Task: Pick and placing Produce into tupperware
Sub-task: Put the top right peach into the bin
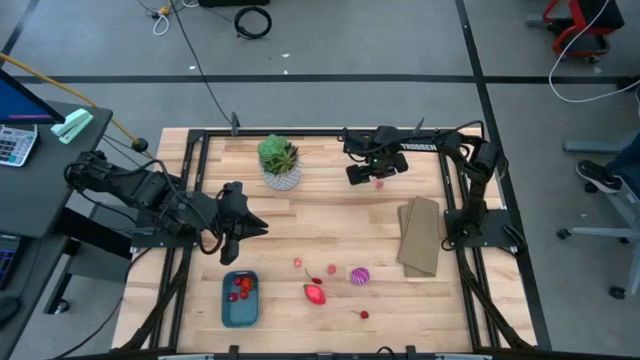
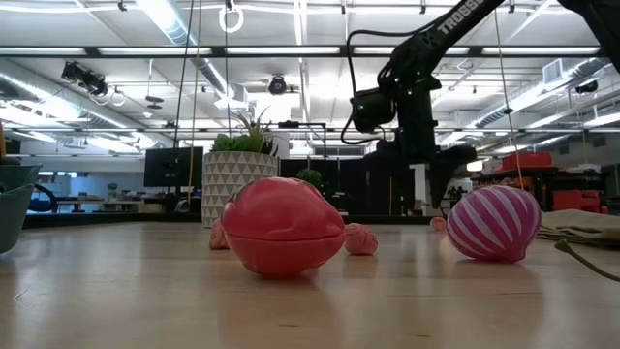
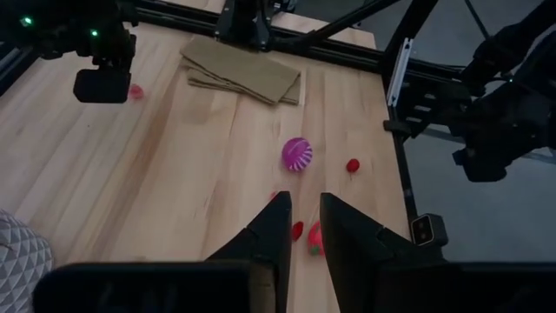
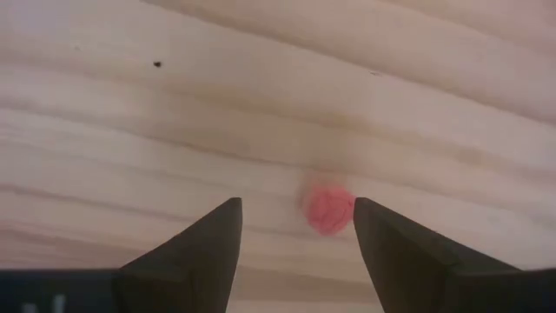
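Wooden table (image 1: 330,215) seen from above: left gripper (image 1: 243,228) narrowly parted, empty, above teal tray (image 1: 240,298) at lower left holding red pieces, purple ball (image 1: 359,276) lower centre, right gripper (image 1: 377,172) spread wide over small red piece (image 4: 328,209) at upper centre.

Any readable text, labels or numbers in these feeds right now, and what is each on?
"TROSSEN": white letters on the raised dark arm in the low view and the high view.
Calculator beside the table: key markings too small to read.
Nothing else legible.
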You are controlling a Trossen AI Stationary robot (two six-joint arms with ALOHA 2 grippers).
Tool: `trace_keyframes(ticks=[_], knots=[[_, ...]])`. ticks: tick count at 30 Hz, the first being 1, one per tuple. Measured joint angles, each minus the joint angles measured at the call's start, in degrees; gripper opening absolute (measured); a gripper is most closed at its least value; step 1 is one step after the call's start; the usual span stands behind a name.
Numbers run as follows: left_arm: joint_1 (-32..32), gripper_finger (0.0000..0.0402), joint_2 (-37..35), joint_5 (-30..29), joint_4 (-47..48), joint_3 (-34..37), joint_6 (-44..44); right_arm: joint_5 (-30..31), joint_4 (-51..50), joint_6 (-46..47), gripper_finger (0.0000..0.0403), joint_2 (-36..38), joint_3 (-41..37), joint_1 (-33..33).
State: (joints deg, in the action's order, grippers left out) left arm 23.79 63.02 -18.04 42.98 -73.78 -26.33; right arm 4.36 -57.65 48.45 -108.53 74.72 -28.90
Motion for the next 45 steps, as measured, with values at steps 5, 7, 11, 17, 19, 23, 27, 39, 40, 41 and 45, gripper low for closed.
trace_keyframes(ticks=[5, 7, 11, 17, 19, 23, 27, 39, 40, 41, 45], knots=[[0.00, 0.0064, 0.00, 0.00, 0.05, 0.00, -0.02, 0.17, 0.39, -0.57, 0.0232, 0.00, 0.00, -0.53], [0.00, 0.0061, 0.00, 0.00, 0.07, 0.00, -0.02, -0.16, 0.35, -0.53, 0.0232, 0.00, 0.00, -0.61], [0.00, 0.0057, 0.00, 0.00, 0.12, 0.00, -0.02, -0.63, 0.94, 0.36, 0.0232, 0.07, -1.69, -0.61], [0.00, 0.0056, 0.00, 0.00, 0.11, 0.00, 0.02, -5.83, 4.71, 4.89, 0.0232, 0.07, -7.33, -0.61], [-0.28, 0.0059, 0.00, -0.10, 0.13, 0.00, 0.02, -5.50, 5.59, 4.95, 0.0232, 0.07, -7.76, -0.60], [-1.20, 0.0061, 0.00, -0.20, 0.15, 0.00, 0.00, -3.18, 6.04, 4.93, 0.0232, 0.07, -7.87, -0.55], [-1.79, 0.0057, 0.00, -0.22, 0.13, 0.02, -0.04, -2.93, 6.16, 4.93, 0.0232, 0.07, -7.87, -1.01], [-1.77, 0.0057, 0.00, -0.22, 0.13, 0.02, -0.05, -2.01, 8.72, 4.45, 0.0185, 0.07, -7.87, -1.36], [-1.77, 0.0057, 0.00, -0.22, 0.13, 0.02, -0.07, -2.09, 8.81, 4.45, 0.0176, 0.07, -7.87, -1.36], [-1.77, 0.0057, 0.00, -0.22, 0.13, 0.02, -0.04, -2.10, 8.88, 4.43, 0.0166, 0.07, -7.87, -1.36], [-1.77, 0.0051, 0.00, -0.22, 0.13, 0.02, -0.07, -2.29, 8.81, 4.43, 0.0134, 0.07, -7.87, -1.36]])
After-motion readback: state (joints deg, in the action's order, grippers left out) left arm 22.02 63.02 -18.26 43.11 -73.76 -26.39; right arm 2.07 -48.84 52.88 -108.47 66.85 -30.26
